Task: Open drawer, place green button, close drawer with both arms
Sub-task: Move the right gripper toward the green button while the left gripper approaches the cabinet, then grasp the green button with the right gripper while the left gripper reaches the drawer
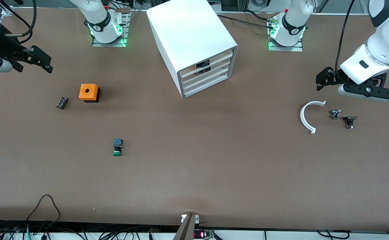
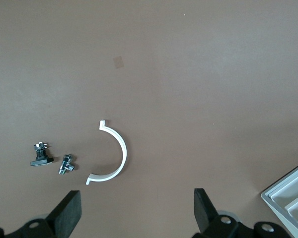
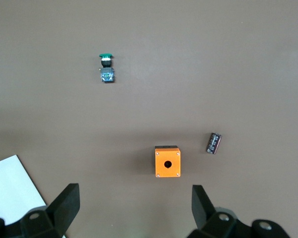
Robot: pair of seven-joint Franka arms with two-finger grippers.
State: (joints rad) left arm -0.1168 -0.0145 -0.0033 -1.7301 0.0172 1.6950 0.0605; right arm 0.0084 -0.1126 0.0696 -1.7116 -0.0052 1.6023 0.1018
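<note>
The white cabinet (image 1: 191,36) stands at the table's middle, close to the robot bases. Its third drawer (image 1: 206,80) sits flush with the others, shut. The green-capped button (image 1: 117,147) lies on its side on the table, nearer the front camera and toward the right arm's end; it also shows in the right wrist view (image 3: 107,68). My left gripper (image 1: 321,80) hangs open and empty over the table at the left arm's end (image 2: 137,210). My right gripper (image 1: 46,64) hangs open and empty at the right arm's end (image 3: 134,208), over the table beside the orange box.
An orange box with a hole (image 1: 89,92) (image 3: 167,161) and a small dark cylinder (image 1: 62,102) lie toward the right arm's end. A white curved strip (image 1: 309,115) (image 2: 114,156), a small metal part (image 1: 335,114) and a black-capped button (image 1: 349,121) lie under the left gripper.
</note>
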